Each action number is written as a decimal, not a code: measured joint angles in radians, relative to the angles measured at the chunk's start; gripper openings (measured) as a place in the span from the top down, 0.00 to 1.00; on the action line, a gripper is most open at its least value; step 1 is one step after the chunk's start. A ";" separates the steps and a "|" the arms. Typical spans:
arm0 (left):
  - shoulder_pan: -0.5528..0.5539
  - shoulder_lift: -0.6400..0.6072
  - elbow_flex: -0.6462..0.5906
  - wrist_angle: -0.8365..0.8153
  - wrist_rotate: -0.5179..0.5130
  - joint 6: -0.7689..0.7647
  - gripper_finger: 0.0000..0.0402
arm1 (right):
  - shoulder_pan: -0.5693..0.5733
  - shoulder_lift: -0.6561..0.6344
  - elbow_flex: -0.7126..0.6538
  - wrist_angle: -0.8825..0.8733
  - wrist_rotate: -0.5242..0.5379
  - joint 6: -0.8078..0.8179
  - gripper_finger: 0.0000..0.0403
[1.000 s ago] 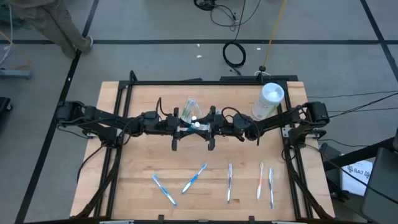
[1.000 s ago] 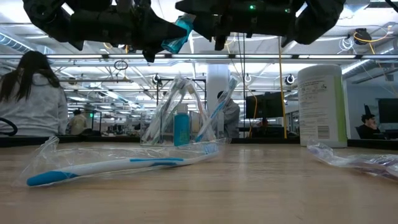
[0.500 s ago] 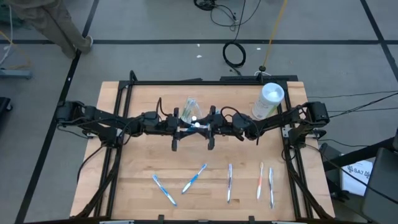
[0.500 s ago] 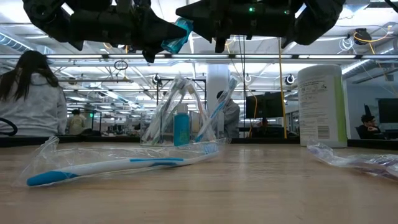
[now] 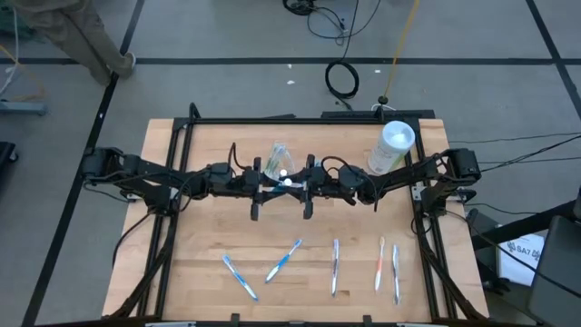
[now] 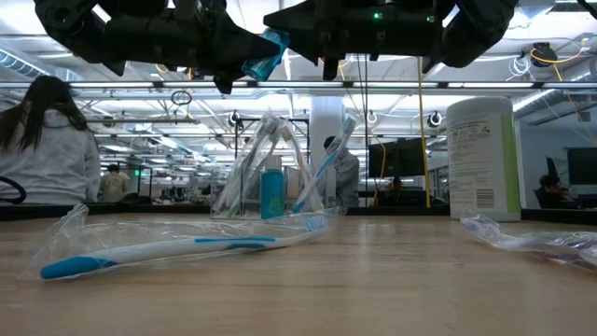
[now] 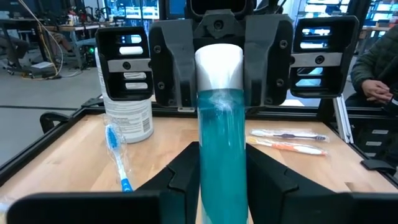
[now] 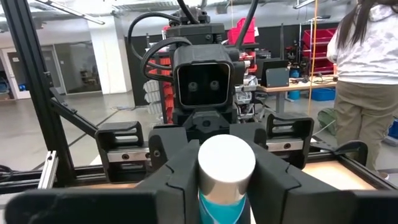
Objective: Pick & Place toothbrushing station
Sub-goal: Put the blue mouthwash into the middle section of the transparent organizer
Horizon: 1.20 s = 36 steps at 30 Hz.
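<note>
A teal toothpaste tube (image 7: 222, 137) with a white cap (image 8: 226, 163) hangs in the air above the table's middle, between my two grippers, which face each other. My left gripper (image 7: 222, 171) is shut on its body and my right gripper (image 8: 226, 180) is shut on its cap end. The toothbrushing station (image 5: 279, 156), a clear container with toothbrushes and a blue tube (image 6: 270, 177) standing in it, rests upright on its base on the table just beyond the grippers. My left gripper pinches the tube's teal body (image 7: 222, 186) between its two fingers, coming level from the table's left, the fingers lying along the tube. The tube is lifted clear of the table. My right gripper has the white cap (image 7: 219, 65) between its two fingers (image 8: 180, 171), coming level from the table's right. The cap end is held clear above the table.
A tall white canister (image 5: 392, 145) stands at the far right (image 6: 482, 159). Several wrapped toothbrushes lie along the near side: blue ones (image 5: 240, 276) (image 5: 284, 260), a grey one (image 5: 335, 266), an orange one (image 5: 380, 263). A person sits in the room beyond (image 6: 47, 149).
In the low view my right gripper's fingers have drawn together around the tube's cap end. Both arms and the tube have kept their place.
</note>
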 joint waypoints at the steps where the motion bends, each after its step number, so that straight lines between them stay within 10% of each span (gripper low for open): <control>1: 0.000 0.000 0.000 0.000 0.000 0.002 0.74 | 0.000 0.000 0.000 0.000 0.000 0.001 0.78; 36: 0.000 0.000 0.000 -0.125 -0.127 -0.008 0.59 | -0.046 -0.003 -0.001 -0.141 0.001 -0.015 0.78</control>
